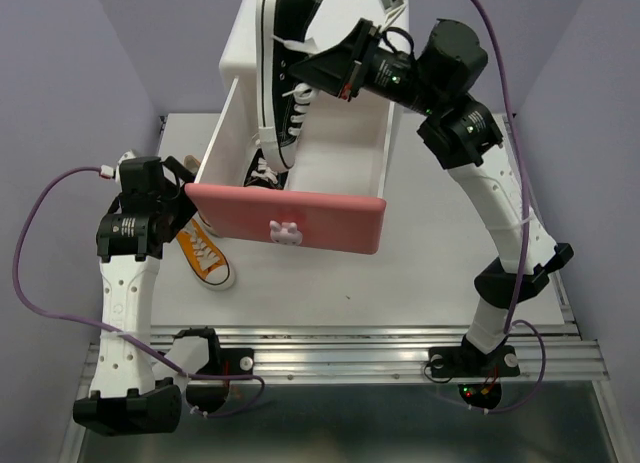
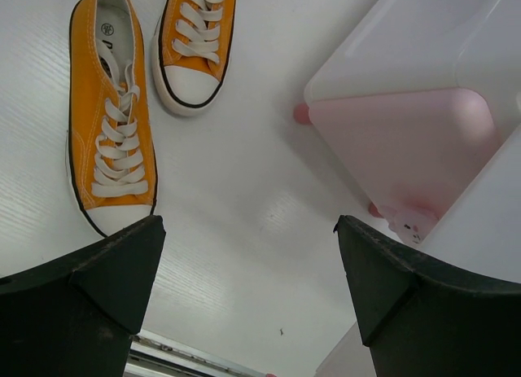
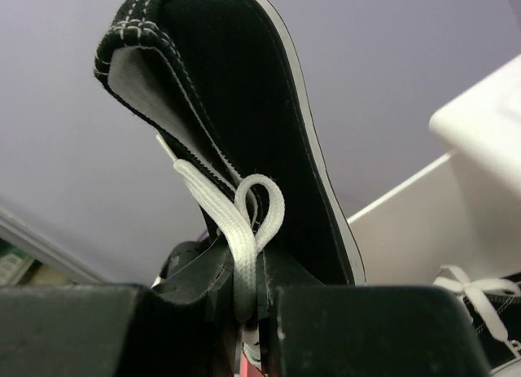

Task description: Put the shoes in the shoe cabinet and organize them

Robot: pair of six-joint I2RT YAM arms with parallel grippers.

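Observation:
The white shoe cabinet (image 1: 330,43) has its darker pink upper drawer (image 1: 290,223) pulled out. My right gripper (image 1: 322,71) is shut on a black sneaker (image 1: 285,73) and holds it toe down over the open drawer. In the right wrist view the fingers (image 3: 342,328) pinch its side and lace (image 3: 244,230). The other black sneaker (image 1: 265,171) lies inside the drawer. Two orange sneakers (image 2: 110,116) (image 2: 194,43) lie side by side on the table left of the cabinet; one is mostly hidden in the top view (image 1: 205,255). My left gripper (image 2: 248,255) is open and empty above them.
The paler pink lower drawer front (image 2: 411,149) with a bunny knob (image 2: 407,224) and a pink foot (image 2: 302,113) show in the left wrist view. The white table (image 1: 400,293) ends at a metal rail (image 1: 350,348) in front. Purple walls stand on both sides.

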